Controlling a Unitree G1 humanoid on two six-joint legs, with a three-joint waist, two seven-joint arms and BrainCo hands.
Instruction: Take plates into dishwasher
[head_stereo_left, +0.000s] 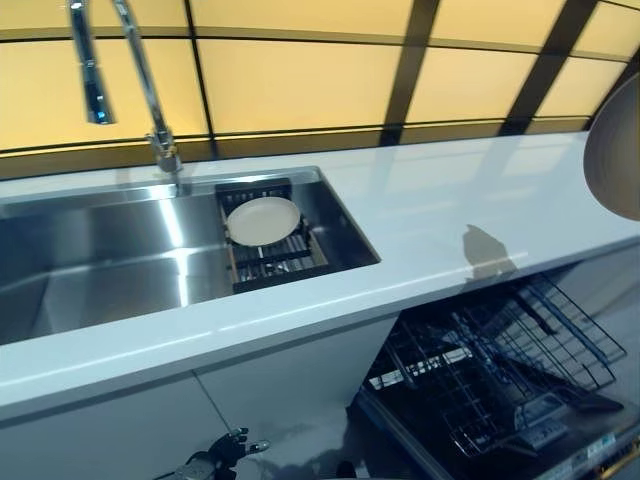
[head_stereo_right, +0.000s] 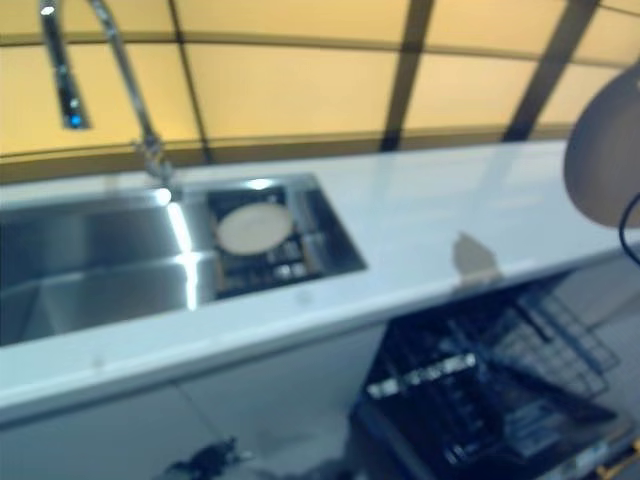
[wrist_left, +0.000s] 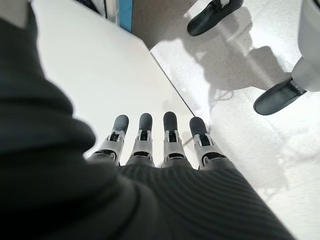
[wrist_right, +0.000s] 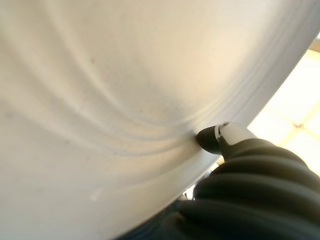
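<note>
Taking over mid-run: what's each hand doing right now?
Left hand: open, fingers straight, holding nothing, down by the cabinet.
Right hand: pinching a plate, held up at the right.

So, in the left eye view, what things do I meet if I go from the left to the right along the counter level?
Faucet → sink → plate on the dark rack → white counter → the plate held at the right edge.

both eye views look down on the sink (head_stereo_left: 120, 250); wrist views sit close.
</note>
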